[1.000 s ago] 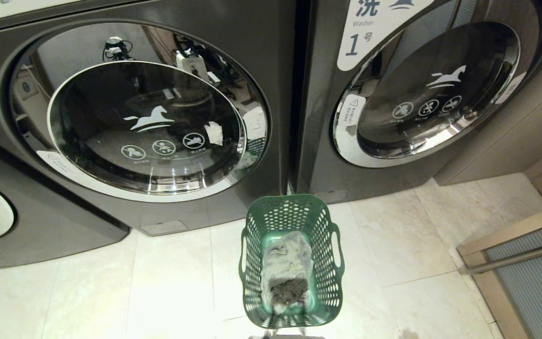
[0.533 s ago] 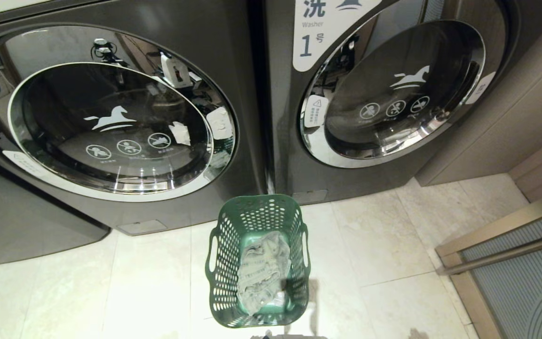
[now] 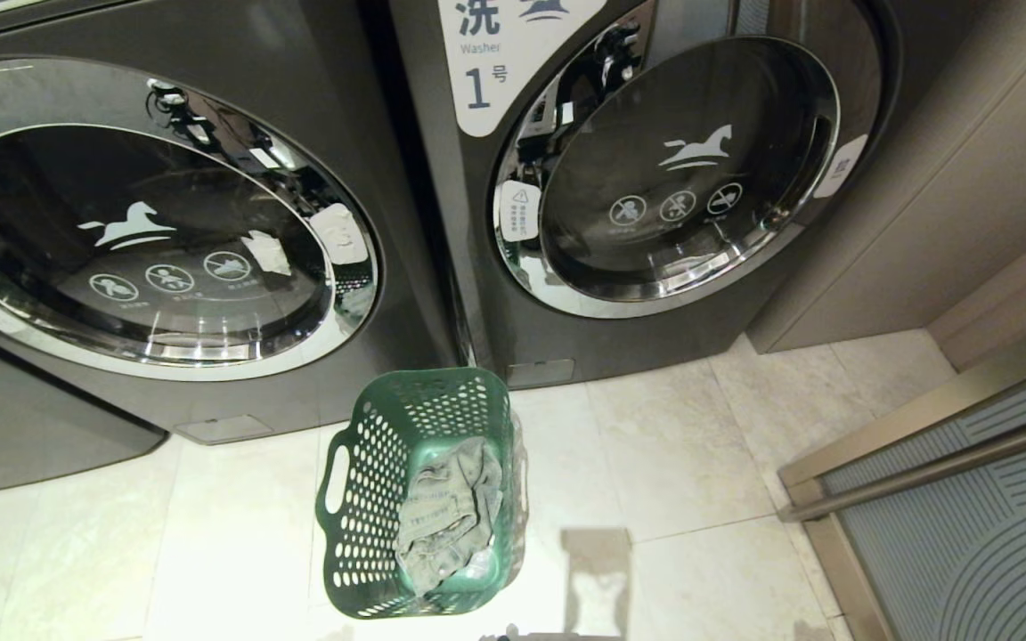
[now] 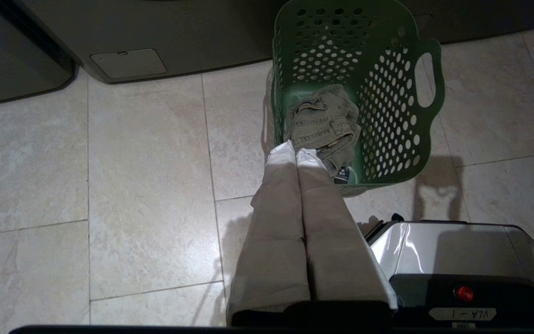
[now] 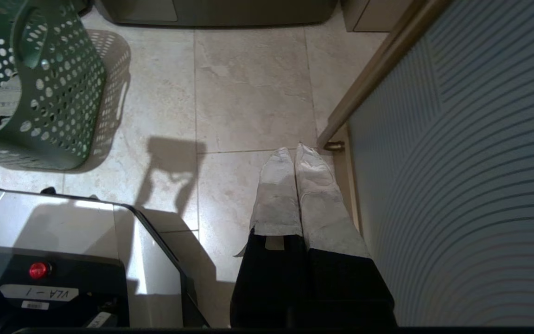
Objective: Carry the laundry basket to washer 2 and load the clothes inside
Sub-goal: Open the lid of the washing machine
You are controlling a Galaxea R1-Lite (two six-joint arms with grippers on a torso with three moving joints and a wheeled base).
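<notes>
On pale floor tiles (image 3: 709,445), just before the seam between two grey washers, stands the basket (image 3: 370,499), green, perforated, upright, slot handle facing left. Clothes (image 3: 446,516) lie bunched on the basket bottom (grey-green, pale bands, filling only part of it).

Right of the basket: washer 1 (image 3: 442,267), label with horse logo and numeral 1, round chrome-rimmed door closed. Left of the basket: second washer (image 3: 326,107), same build, door closed; its number label is not in view, so cannot tell which number it carries.

Left gripper (image 4: 295,153): cloth-wrapped fingers pressed together, holding nothing, hanging above the basket's near rim, apart from the clothes. Right gripper (image 5: 295,153): fingers together, empty, over tile well right of the basket, beside a ribbed glass panel (image 5: 457,162) in a metal frame. Robot base (image 4: 457,260) sits on the floor just near-side of the basket.
</notes>
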